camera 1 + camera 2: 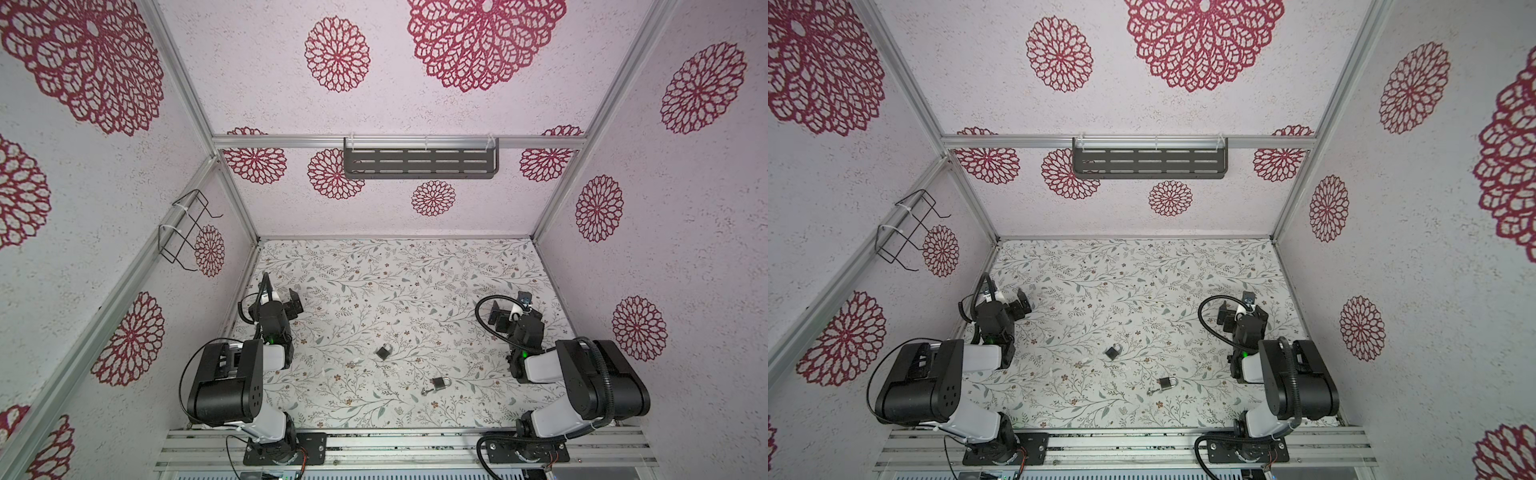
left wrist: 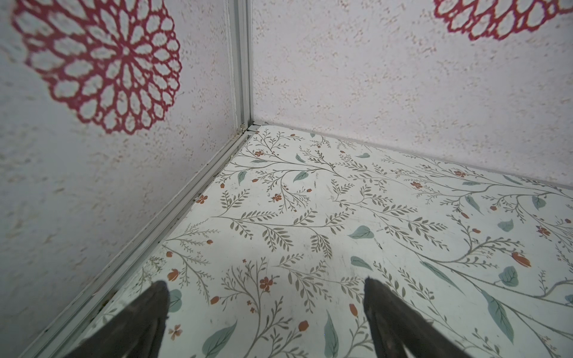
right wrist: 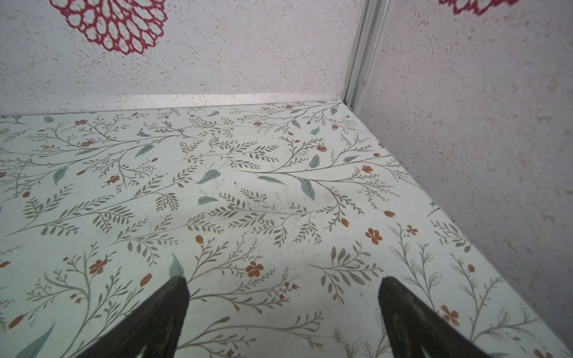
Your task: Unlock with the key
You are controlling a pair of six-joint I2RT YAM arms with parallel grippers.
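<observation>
Getting hold of the key looks like the first job, because both claws hold nothing. The left black claw (image 2: 266, 313) is spread wide over bare table close to the left wall. The right black claw (image 3: 280, 313) is spread wide too, close to the right wall. Both are well apart from the locks.

2 small dark metal padlocks with silver loops lie flat near the middle of the white table with the leaf and flower print (image 1: 457, 266). In both top views the left padlock (image 1: 383, 351) lies a bit further back. The front padlock (image 1: 438, 382) lies nearer the robot and more to the right. A small silver key (image 1: 424, 391) lies right at the bottom end of the front padlock. It is too small to tell if it sits in the keyhole.

To do this well, I think the right claw should come down slowly and pinch the key's flat head. The left claw should pinch the lock's body so it cannot slide. The key is thin, so it could slip. Turn it gently, not hard.
</observation>
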